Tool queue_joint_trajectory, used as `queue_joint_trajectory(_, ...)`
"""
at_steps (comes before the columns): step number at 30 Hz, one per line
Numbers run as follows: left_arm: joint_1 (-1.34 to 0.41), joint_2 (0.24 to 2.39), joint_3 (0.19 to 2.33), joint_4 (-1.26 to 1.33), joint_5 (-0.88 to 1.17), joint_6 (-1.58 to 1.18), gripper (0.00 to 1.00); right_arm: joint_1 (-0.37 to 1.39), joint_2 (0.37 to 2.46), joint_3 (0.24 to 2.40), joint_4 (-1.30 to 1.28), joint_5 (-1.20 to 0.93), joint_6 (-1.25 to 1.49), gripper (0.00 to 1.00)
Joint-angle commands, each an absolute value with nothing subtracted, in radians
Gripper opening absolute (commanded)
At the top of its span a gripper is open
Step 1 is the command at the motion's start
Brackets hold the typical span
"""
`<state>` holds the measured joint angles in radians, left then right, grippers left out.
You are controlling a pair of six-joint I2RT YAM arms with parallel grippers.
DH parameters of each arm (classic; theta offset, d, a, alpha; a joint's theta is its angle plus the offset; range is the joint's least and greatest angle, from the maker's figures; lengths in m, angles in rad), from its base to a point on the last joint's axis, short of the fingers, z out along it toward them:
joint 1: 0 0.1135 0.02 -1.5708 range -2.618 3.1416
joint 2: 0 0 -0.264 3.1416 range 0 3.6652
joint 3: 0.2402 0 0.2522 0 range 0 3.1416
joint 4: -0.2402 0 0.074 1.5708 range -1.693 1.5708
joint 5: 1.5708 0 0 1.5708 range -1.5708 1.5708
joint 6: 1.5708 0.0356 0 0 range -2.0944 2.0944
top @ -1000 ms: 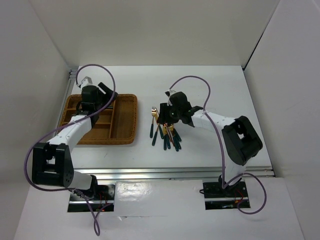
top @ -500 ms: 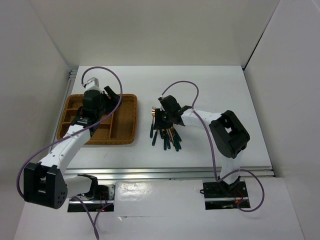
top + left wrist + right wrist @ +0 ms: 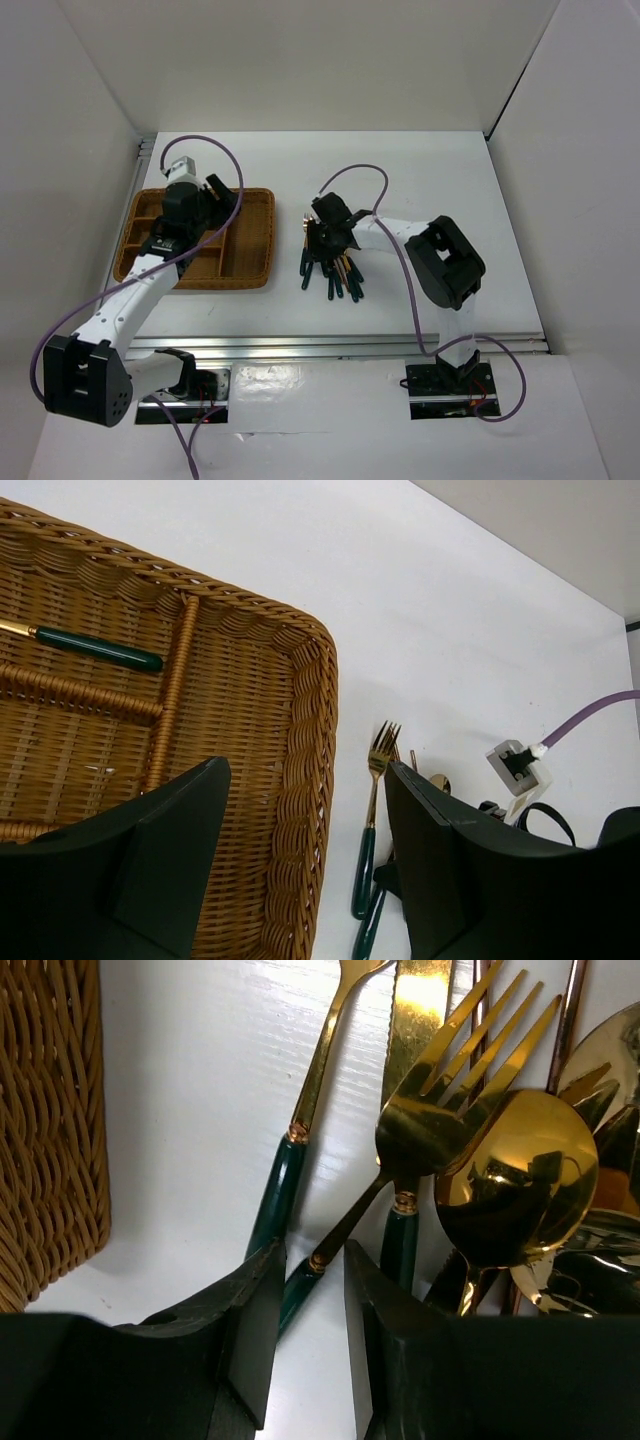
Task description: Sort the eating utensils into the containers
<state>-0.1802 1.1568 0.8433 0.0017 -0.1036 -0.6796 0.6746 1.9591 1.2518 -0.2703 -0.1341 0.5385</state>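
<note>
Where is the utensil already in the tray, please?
In the left wrist view, upper left, the green-handled utensil lies inside the wicker tray, its handle end beside a divider.

No legible text, label, brand, number or sign in any view. None on the wicker tray (image 3: 318,710), none on the gold cutlery (image 3: 520,1170). Perhaps a mark on the small white connector (image 3: 517,767) by the purple cable (image 3: 590,715), too blurred to read.

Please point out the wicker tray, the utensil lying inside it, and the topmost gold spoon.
wicker tray (image 3: 318,740): left wrist view, right rim.
utensil in the tray (image 3: 100,648): left wrist view, green handle.
topmost gold spoon (image 3: 515,1175): right wrist view, middle of bowl.
</note>
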Motion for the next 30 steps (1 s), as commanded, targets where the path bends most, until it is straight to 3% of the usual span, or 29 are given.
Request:
queue_joint_trajectory(1,-0.184,1.123,0.836,0.028,-0.117,-0.647,0.77,0.689,1.999,1.284,-0.308,-0.084,0.546,0.37)
queue_joint_trajectory(4,-0.195,1.123,0.836,0.028,-0.107,-0.638,0.77,0.689,2.019,1.307,-0.319,-0.074,0.546,0.22)
queue_joint_trajectory(5,-0.195,1.123,0.836,0.028,-0.107,-0.629,0.77,0.689,2.028,1.307,-0.328,-0.063,0.546,0.11)
queue_joint_trajectory(9,-0.216,1.123,0.836,0.009,-0.097,-0.629,0.77,0.689,2.028,1.316,-0.347,-0.013,0.546,0.00)
queue_joint_trajectory(17,-0.255,1.152,0.755,0.060,0.145,-0.660,0.77,0.689,1.844,1.293,-0.370,0.035,0.537,0.00)
queue_joint_trajectory(22,-0.313,1.179,0.640,0.294,0.446,-0.724,0.78,0.689,1.726,1.293,-0.338,0.092,0.528,0.00)
queue_joint_trajectory(30,-0.422,1.331,0.638,0.520,0.503,-0.736,0.78,0.669,1.614,1.246,-0.210,0.074,0.538,0.00)
